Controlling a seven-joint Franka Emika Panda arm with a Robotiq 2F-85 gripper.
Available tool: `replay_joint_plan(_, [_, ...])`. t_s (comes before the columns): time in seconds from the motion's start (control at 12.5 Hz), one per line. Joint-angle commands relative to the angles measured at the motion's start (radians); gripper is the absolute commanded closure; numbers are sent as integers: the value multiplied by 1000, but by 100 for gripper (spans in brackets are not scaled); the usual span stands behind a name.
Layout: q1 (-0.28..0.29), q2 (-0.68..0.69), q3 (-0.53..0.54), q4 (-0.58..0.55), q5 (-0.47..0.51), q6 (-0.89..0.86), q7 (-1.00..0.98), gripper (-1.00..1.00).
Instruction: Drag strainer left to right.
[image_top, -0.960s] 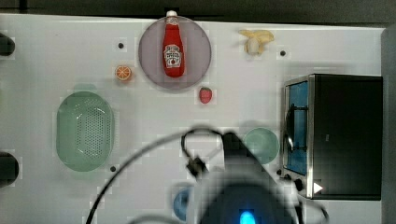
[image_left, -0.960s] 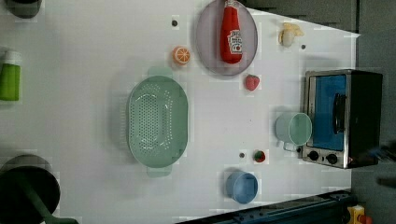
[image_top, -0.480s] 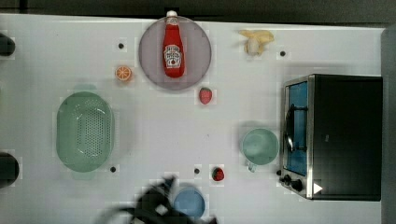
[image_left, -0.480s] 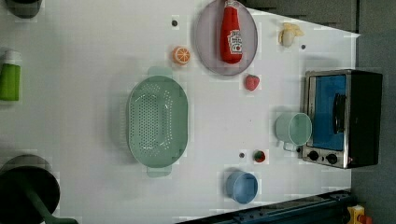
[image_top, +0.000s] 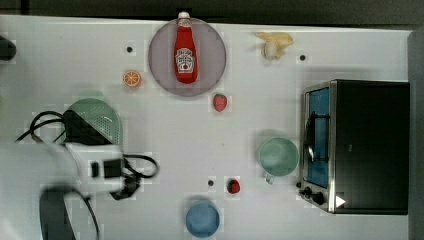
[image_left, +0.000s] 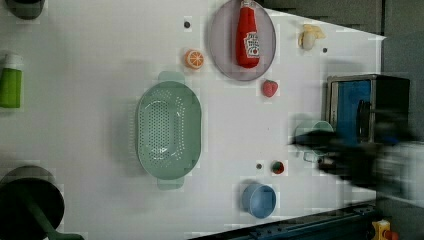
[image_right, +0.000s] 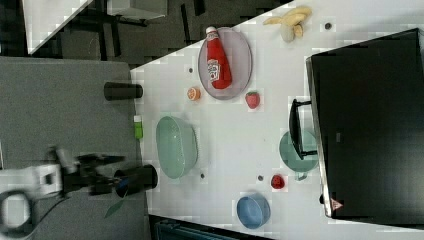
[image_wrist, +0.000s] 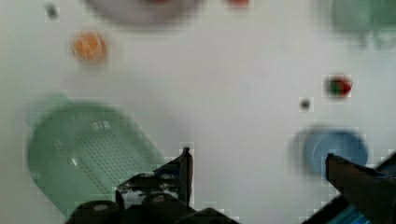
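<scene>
Tabletop (image_top: 250, 130): white, seen from above, carrying all items listed.

Toaster oven (image_top: 357, 145): black body, blue glass door, set at the top view's right edge.

Robot arm (image_top: 55, 170): white and black with looped cables, placed at the top view's left, partly covering the strainer.

Strainer (image_left: 169, 131): pale green, oblong, perforated bowl, a tab handle at each end. It is found on the left view's left-centre, upright and resting on the tabletop, well apart from the oven and the mug. In the top view (image_top: 100, 117) it lies at the left, half hidden under the arm.

Plate (image_top: 162, 60): grey, round, at the top view's upper middle, with a red ketchup bottle (image_top: 185, 55) laid flat on it.

Mug (image_top: 277, 156): mint green, just beside the oven door.

Bowl (image_top: 202, 219): small, blue, near the top view's lower edge.

Banana (image_top: 273, 42): near the top view's upper right.

Pincer (image_wrist: 257, 168): released, fingers (image_wrist: 184, 168) spread wide, nothing held; in the wrist view it hangs above the tabletop between strainer and bowl.

Orange slice (image_top: 132, 78): beside the plate.

Strawberries: one (image_top: 219, 102) below the plate, one (image_top: 233, 186) near the bowl.
</scene>
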Motion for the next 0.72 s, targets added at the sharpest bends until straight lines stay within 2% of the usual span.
replay_joint_plan(0.08, [12, 57, 70, -29, 4, 127, 360, -100])
replay_joint_plan(0.4, [14, 294, 129, -30, -1, 311, 693, -100])
replay_joint_plan(0.72, [18, 508, 123, -30, -55, 478, 892, -100])
